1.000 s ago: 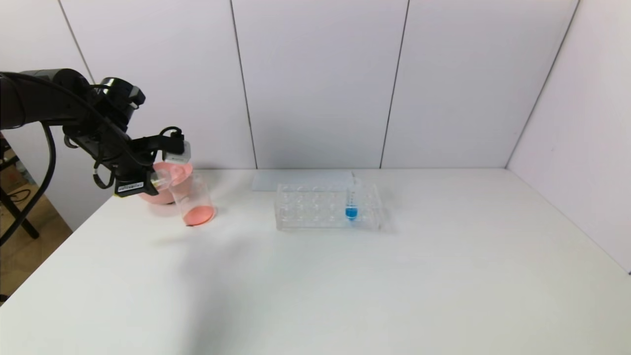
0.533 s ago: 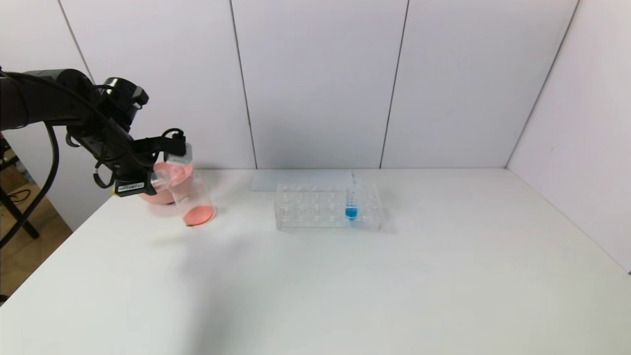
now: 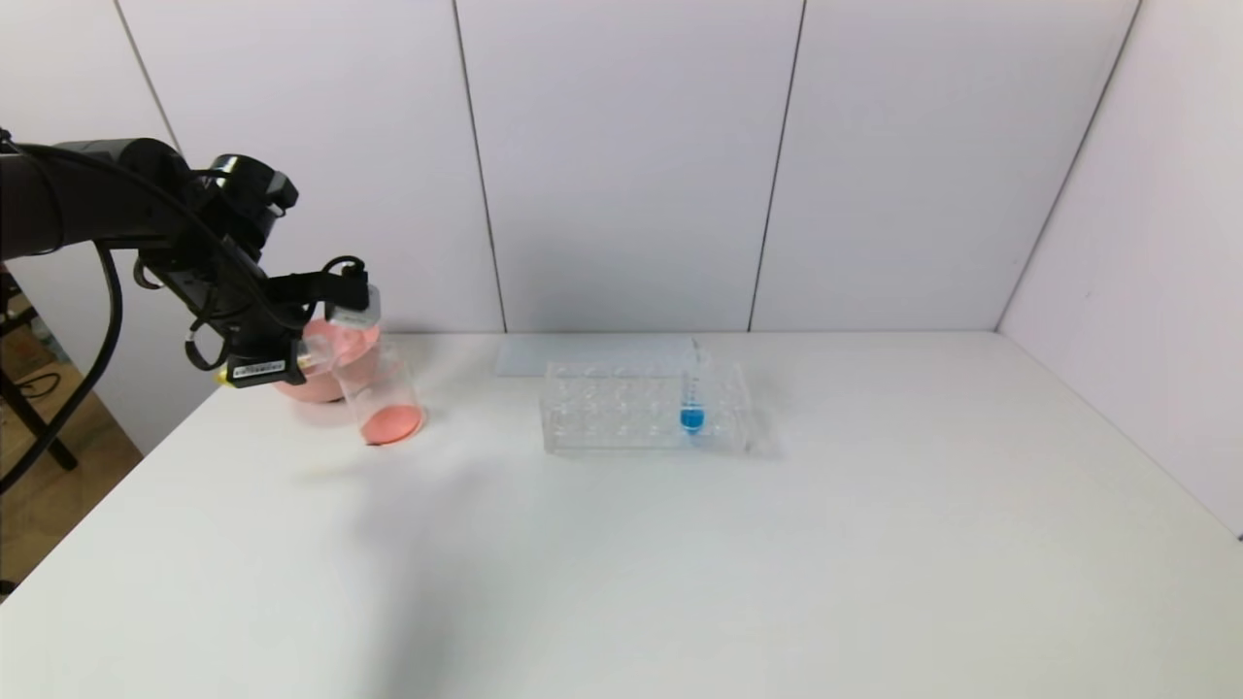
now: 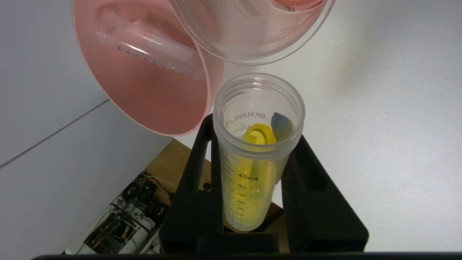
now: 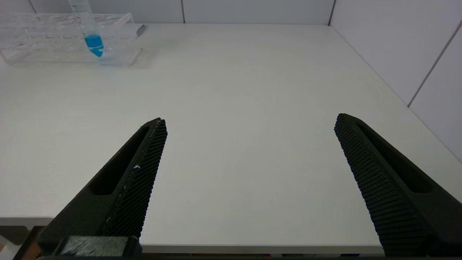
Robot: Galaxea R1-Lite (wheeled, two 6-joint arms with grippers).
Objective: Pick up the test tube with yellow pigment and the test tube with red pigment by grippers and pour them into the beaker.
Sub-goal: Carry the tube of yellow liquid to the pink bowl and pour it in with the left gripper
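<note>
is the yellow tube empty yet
No: the clear graduated tube held in the left pincer has yellow liquid inside, near the clear beaker.

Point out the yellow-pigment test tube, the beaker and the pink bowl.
test tube with yellow pigment (image 4: 252, 173), left wrist view, its graduated wall.
beaker (image 3: 384, 393), head view, its clear side wall.
pink bowl (image 4: 144, 97), left wrist view, its inner wall.
</note>
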